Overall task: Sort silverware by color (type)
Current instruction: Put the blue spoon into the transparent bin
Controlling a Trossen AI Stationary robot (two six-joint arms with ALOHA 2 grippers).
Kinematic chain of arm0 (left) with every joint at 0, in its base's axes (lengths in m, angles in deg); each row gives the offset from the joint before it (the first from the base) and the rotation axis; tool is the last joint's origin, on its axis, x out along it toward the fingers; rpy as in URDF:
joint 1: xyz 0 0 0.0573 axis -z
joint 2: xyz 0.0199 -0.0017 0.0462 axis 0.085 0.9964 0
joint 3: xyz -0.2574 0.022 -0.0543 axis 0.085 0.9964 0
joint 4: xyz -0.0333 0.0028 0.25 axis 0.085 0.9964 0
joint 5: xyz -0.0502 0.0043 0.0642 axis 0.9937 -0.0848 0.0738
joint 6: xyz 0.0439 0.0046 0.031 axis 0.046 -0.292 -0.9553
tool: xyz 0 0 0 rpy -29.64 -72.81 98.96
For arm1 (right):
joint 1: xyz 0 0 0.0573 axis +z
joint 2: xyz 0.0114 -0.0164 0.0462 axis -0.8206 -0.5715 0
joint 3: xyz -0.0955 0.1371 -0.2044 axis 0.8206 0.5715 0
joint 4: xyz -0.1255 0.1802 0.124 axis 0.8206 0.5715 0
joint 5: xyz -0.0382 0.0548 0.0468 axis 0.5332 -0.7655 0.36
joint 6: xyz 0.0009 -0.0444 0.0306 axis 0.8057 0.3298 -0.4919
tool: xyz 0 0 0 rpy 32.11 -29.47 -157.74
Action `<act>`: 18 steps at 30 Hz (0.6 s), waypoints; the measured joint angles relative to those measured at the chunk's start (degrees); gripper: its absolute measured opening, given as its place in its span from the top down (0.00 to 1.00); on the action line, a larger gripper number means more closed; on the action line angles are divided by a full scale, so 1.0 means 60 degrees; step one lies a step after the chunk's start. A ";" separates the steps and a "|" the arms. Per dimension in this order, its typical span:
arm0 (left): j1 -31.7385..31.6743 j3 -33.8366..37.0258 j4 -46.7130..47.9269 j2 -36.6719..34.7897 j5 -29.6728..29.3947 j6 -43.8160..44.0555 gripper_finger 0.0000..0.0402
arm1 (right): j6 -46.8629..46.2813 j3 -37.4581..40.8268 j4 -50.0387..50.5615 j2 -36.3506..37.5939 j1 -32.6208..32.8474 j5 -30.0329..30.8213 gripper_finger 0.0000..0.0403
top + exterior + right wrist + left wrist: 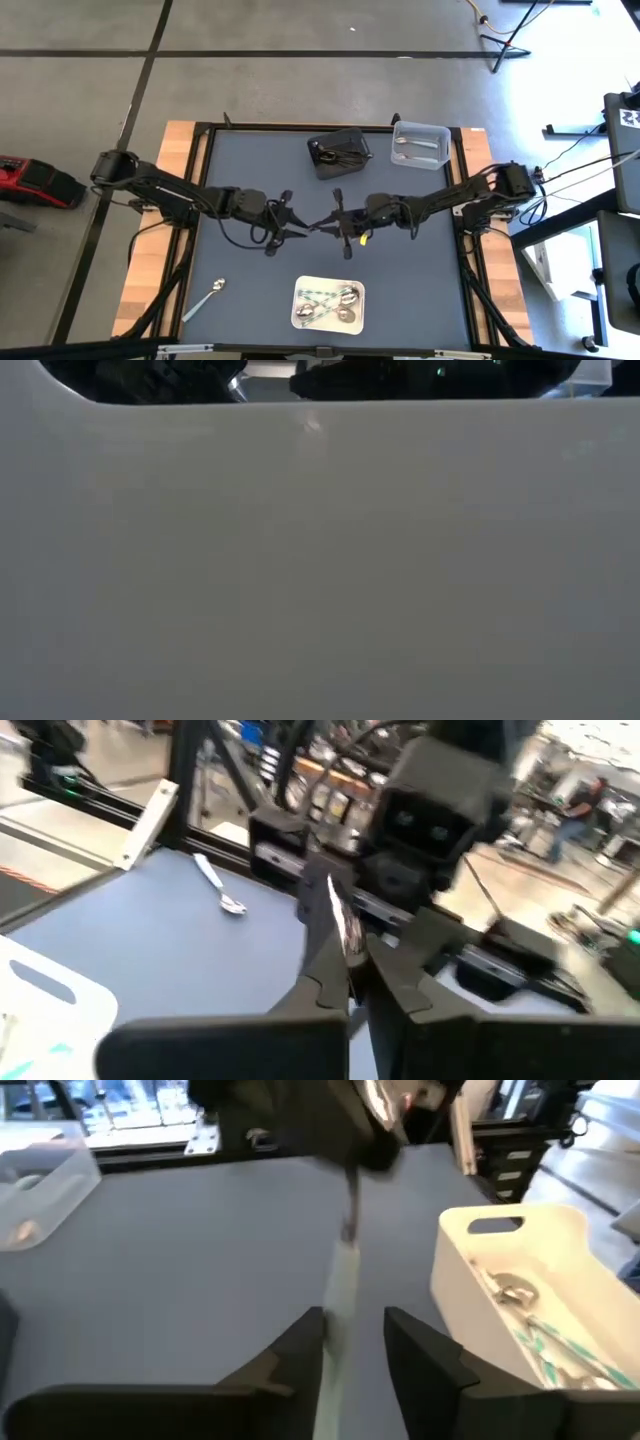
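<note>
The table [250,280] carries a dark bin [340,153], a clear bin [420,144], a white tray [328,303] and one loose spoon [206,298].

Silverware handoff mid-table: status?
Right end effector shut on silver utensil. Left end effector open around its handle. One spoon loose on table. Nothing blocking.

R end effector [349,982] pinching silver utensil [345,928]; spoon [220,887] beyond

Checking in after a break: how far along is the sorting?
Done: utensils lie in the dark bin and clear bin. In hand: a silver utensil passes mid-table, right gripper shut on it, left gripper opening. Left: white tray pile, loose spoon.
</note>
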 joint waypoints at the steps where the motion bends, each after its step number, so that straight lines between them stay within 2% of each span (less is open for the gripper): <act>1: -0.0004 -0.0003 0.0190 -0.0090 -0.0083 0.0013 0.73 | 0.0007 -0.0003 0.0312 0.0212 0.0000 0.0193 0.98; 5: 0.0021 0.0004 0.1483 -0.0740 -0.0537 0.0335 0.70 | 0.0054 -0.0037 0.1953 0.1301 -0.0011 0.1316 0.99; 11: 0.0015 0.0008 0.3479 -0.1508 -0.1684 0.0925 0.70 | 0.0068 -0.0023 0.4918 0.3127 -0.0023 0.3454 0.99; 14: 0.0007 0.0008 0.3702 -0.1533 -0.2199 0.1015 0.70 | 0.0129 -0.0026 0.6507 0.4081 -0.0107 0.4764 0.99; 18: 0.0007 0.0012 0.3770 -0.1496 -0.2634 0.1016 0.70 | -0.0107 -0.0301 0.9130 0.5104 -0.0699 0.5827 1.00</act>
